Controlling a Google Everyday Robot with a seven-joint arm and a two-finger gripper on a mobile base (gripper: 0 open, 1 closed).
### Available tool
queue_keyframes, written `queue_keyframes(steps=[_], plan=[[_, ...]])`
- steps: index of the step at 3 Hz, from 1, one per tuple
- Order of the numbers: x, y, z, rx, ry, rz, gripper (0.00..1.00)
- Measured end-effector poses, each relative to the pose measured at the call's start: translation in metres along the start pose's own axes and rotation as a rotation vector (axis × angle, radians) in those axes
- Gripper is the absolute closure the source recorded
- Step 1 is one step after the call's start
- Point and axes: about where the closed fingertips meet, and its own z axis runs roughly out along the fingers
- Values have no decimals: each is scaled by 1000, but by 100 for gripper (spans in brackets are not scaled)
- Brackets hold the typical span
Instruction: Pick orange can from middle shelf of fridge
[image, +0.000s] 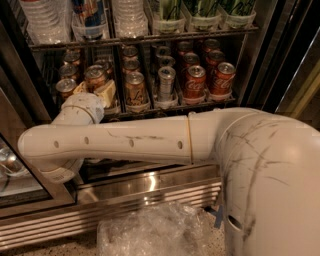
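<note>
1. The scuffed white arm (130, 142), smooth and tube-shaped, lies across the front of the fridge (260, 60). It hides whatever sits below the middle shelf (175, 107). At the left its wrist bends up to that shelf's metal front rail.
2. The gripper (94, 91) is at the front of the second lane from the left, right at the orange can (95, 76) standing there. The jaws are shut, but I cannot tell whether they pinch the can.
3. The front row holds six upright cans: three orange, one slim silver can (166, 82) and two red cans (194, 80). More of each kind stand in lanes behind.
4. On the wire rack above are ribbed clear water bottles (45, 20) and three clear tubs (205, 15) with green contents.
5. Below the arm runs a slatted steel grille (125, 202). In front of it, crumpled clear plastic (150, 232) lies on the speckled floor (30, 250).
</note>
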Motion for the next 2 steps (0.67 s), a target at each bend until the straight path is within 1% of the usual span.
queue_keyframes(steps=[1,2], plan=[[-1,0,0,1,-3,0,100],[-27,-1,3,6,-75,-2,100]])
